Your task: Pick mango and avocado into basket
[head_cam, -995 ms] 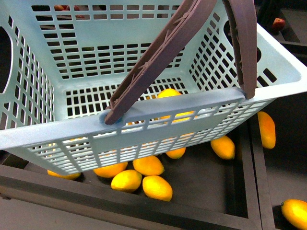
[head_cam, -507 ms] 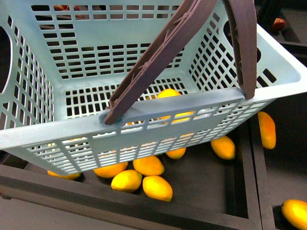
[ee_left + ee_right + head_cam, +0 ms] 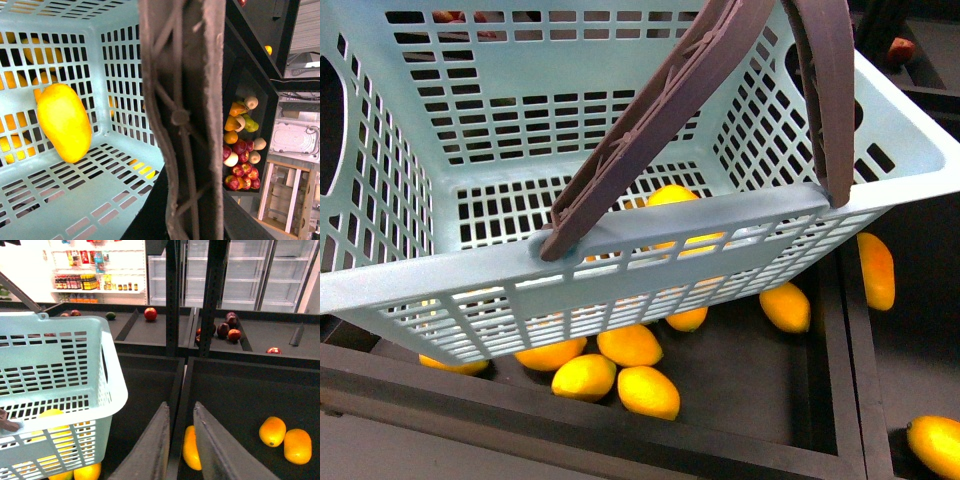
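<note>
right wrist view has the right jaws low in the middle, a little apart at the tips and holding nothing. they hang over the dark divider between two black shelf bins. just behind them an orange-yellow fruit (image 3: 189, 447) lies at the edge of the bin, and two more orange fruits (image 3: 285, 439) sit near each other further along the same bin. the basket (image 3: 116, 382) is close beside these jaws, without touching them.

the left jaws don't show clearly in the left wrist view, so i cannot tell how they stand. a brown-grey handle (image 3: 184, 115) crosses that picture very close up. beyond it the mango (image 3: 65, 122) lies inside the basket, on the slotted floor and against the wall.

from the front, the basket is tilted and off the shelf, with both handles (image 3: 650, 125) swung up. the mango shows yellow just behind its near wall. under and beside it, loose yellow mangoes (image 3: 632, 345) lie scattered in the black bin.

further out, on the rear shelf in the right wrist view, a small dark green fruit that looks to be the avocado (image 3: 110, 316) sits near a red apple (image 3: 150, 313), well apart from the basket. a cluster of dark red fruits (image 3: 226, 326) lies in the next bin.
</note>
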